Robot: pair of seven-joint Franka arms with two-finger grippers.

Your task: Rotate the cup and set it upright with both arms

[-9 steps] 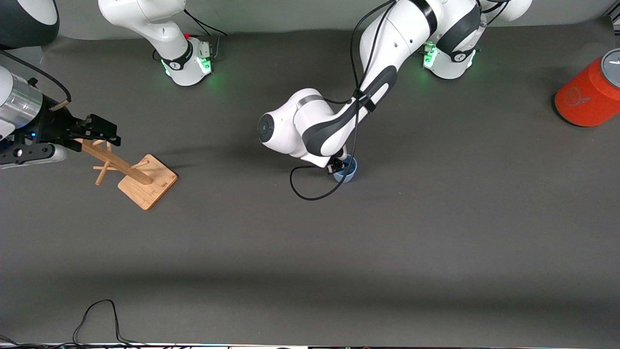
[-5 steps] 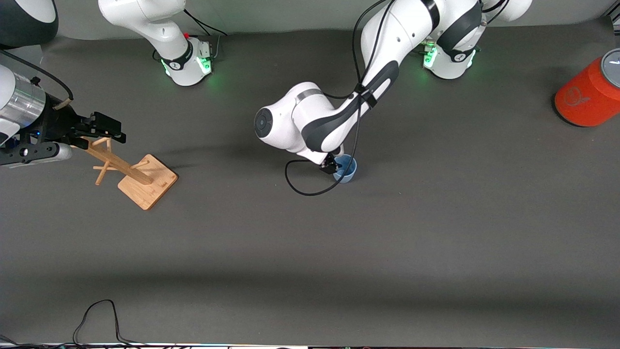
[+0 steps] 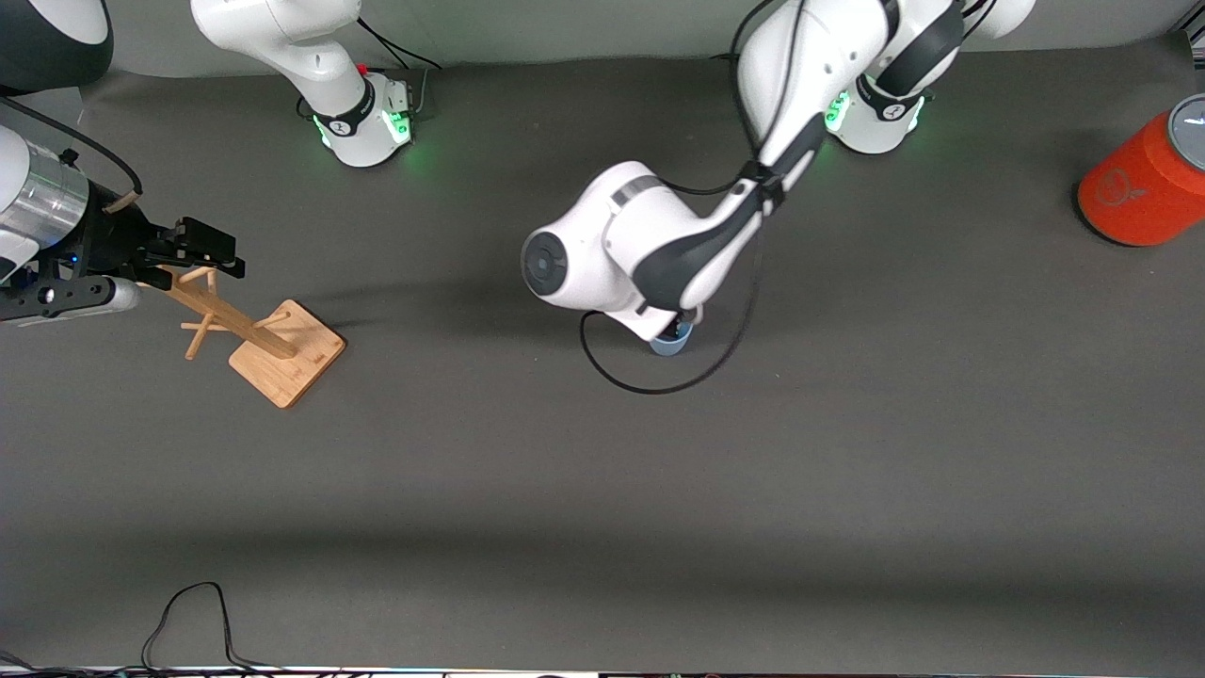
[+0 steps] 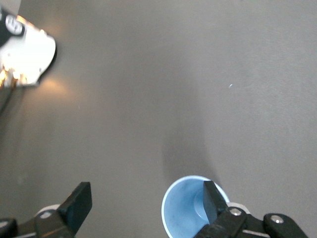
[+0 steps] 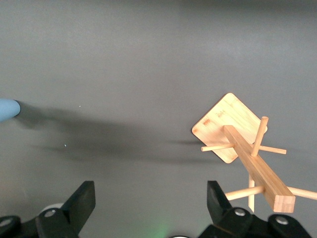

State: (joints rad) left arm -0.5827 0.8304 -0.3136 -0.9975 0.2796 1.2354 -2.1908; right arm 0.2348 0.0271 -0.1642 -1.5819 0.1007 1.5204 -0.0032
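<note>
The light-blue cup (image 4: 185,213) stands upright on the grey table, its mouth facing up. In the front view only its lower edge (image 3: 670,347) shows under the left arm's wrist. My left gripper (image 4: 146,204) hangs open just above it, holding nothing. One finger (image 4: 212,197) hangs over the cup's mouth and the other is well off to the side over bare table. My right gripper (image 3: 202,247) waits open and empty over the top of the wooden rack (image 3: 278,350). In the right wrist view the cup (image 5: 7,109) shows at the frame's edge.
An orange-red cylinder (image 3: 1144,184) with a grey lid stands at the left arm's end of the table. A black cable (image 3: 659,381) loops from the left wrist through the air back up to the left arm. Another cable (image 3: 193,617) lies at the table's front edge.
The left gripper has opened and let go of the cup, which stays upright. Its wrist has swung toward the left arm's end, now covering most of the cup. The right gripper shifted slightly, then stopped.
</note>
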